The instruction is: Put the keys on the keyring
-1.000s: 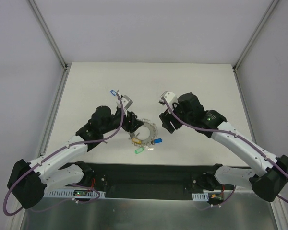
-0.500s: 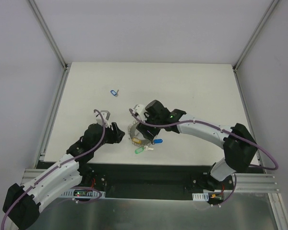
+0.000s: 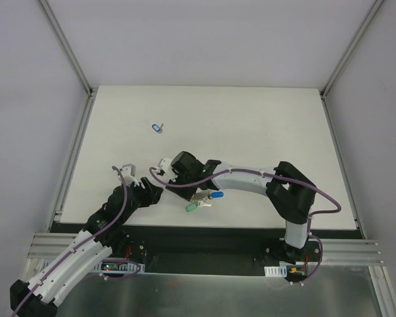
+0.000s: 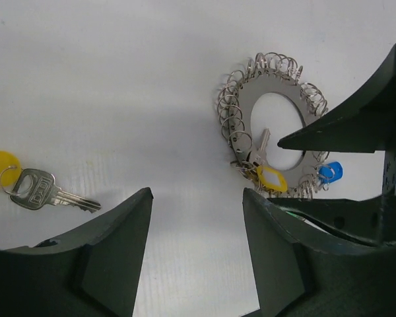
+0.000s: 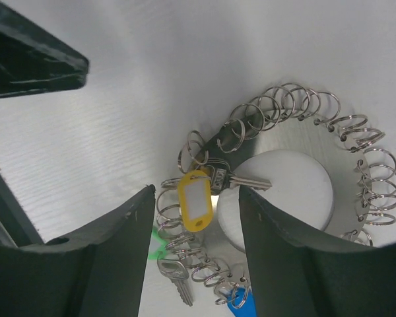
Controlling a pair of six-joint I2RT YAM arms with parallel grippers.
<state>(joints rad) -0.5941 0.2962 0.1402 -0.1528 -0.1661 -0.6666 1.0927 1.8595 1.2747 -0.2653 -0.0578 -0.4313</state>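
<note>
The keyring (image 5: 290, 135) lies flat on the table, a grey plate rimmed with many small wire rings. On it hang a key with a yellow tag (image 5: 195, 198), a silver key with a green tag (image 5: 157, 241) and a blue tag (image 5: 241, 304). My right gripper (image 5: 195, 191) is open just above the ring, its fingers either side of the yellow tag without gripping it. My left gripper (image 4: 198, 195) is open over bare table, left of the keyring (image 4: 244, 109). A loose key (image 4: 43, 190) with a yellow tag lies to its left. From above, the right gripper (image 3: 187, 185) hides most of the ring.
Another blue-tagged key (image 3: 157, 127) lies alone further back on the white table (image 3: 264, 125). The green tag (image 3: 191, 207) and blue tag (image 3: 216, 195) stick out from under the right arm. A metal frame and white walls surround the table.
The left arm drew back toward the near left, away from the ring. The right arm swung left and came down over the keyring, its jaws narrowing a little.
</note>
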